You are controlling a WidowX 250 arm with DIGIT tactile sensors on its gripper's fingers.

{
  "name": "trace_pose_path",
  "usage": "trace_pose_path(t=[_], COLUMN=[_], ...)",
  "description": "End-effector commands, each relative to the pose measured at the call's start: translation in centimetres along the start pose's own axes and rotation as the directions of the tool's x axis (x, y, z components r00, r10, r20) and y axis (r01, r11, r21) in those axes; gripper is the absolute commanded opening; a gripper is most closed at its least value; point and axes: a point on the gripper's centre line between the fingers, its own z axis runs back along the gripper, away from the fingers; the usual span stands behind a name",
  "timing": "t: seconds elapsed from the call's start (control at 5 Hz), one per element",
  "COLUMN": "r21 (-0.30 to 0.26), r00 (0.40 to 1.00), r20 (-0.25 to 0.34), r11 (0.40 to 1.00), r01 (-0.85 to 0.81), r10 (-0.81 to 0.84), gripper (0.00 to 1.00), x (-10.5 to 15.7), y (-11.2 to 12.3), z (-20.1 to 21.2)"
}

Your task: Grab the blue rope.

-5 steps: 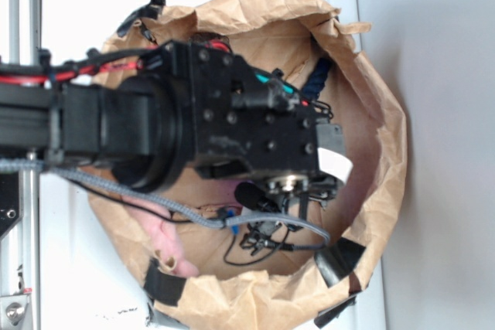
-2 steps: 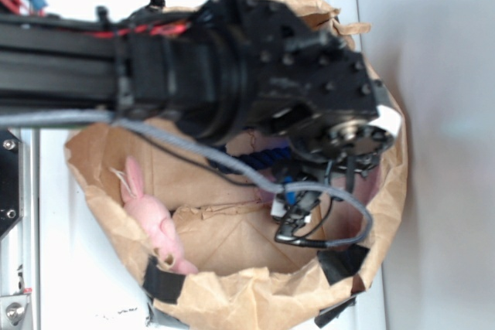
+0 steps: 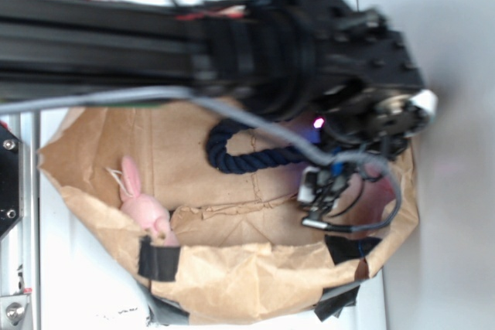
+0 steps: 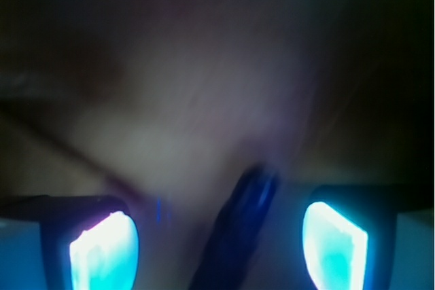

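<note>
Your two glowing cyan finger pads (image 4: pixel 103 252) sit apart with the thick dark navy twisted rope (image 4: pixel 239 225) between them, nearer the right one, so the black gripper (image 4: pixel 217 249) is open and not yet on it. I'd nudge it over so the rope sits centred, then close. In the exterior view, left to right: pink plush bunny (image 3: pixel 141 200) in the crumpled brown paper bag (image 3: pixel 232 284), rope curled mid-bag, and the thin grey braided cable (image 3: pixel 255 117) draped across it, so watch for snagging
</note>
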Motion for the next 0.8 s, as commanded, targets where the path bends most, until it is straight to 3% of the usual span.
trace_pose_path(t=[0.0,0.4,0.6], r21=[-0.068,0.04,0.13], r00=[1.0,0.998,0.988], r20=[0.019,0.066,0.148], r11=[0.998,0.999,0.991], r01=[0.008,0.016,0.012], r10=[-0.006,-0.019,-0.031], gripper=[1.0,1.0,1.0], x=[2.6,2.9,2.4], y=[0.3,-0.2,-1.2], z=[-0.1,0.8,2.7])
